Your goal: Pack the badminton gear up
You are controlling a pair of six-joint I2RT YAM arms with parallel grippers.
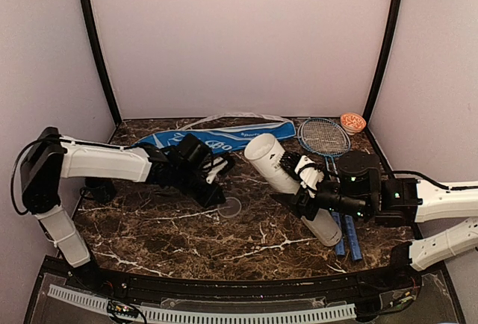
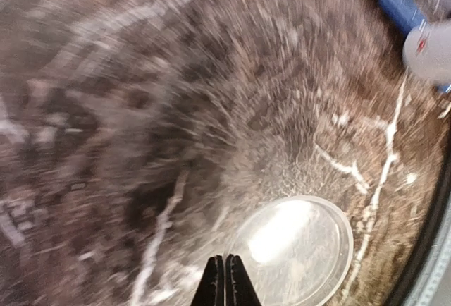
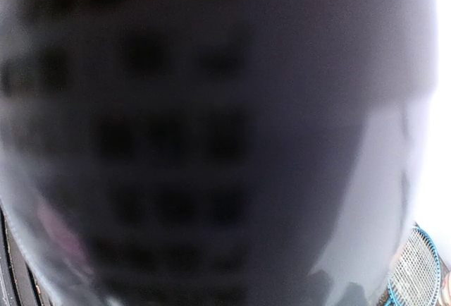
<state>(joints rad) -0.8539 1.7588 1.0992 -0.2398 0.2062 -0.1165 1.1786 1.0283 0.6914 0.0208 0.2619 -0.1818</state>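
Top external view: near the tabletop's middle a clear round lid (image 1: 229,207) is seen held up off the table. The left gripper (image 2: 225,286) has its jaws pressed together on the lid's edge, its arm stretched in low from the left edge. Toward the right edge the long white tube (image 1: 269,161) is held tilted, clasped around its middle by the right gripper (image 1: 296,182), its near end over the handles of the two blue-handled rackets (image 1: 328,137). Along the far edge the blue racket cover (image 1: 224,141) is laid, and an orange-patterned bowl (image 1: 352,122) is set in the far right corner.
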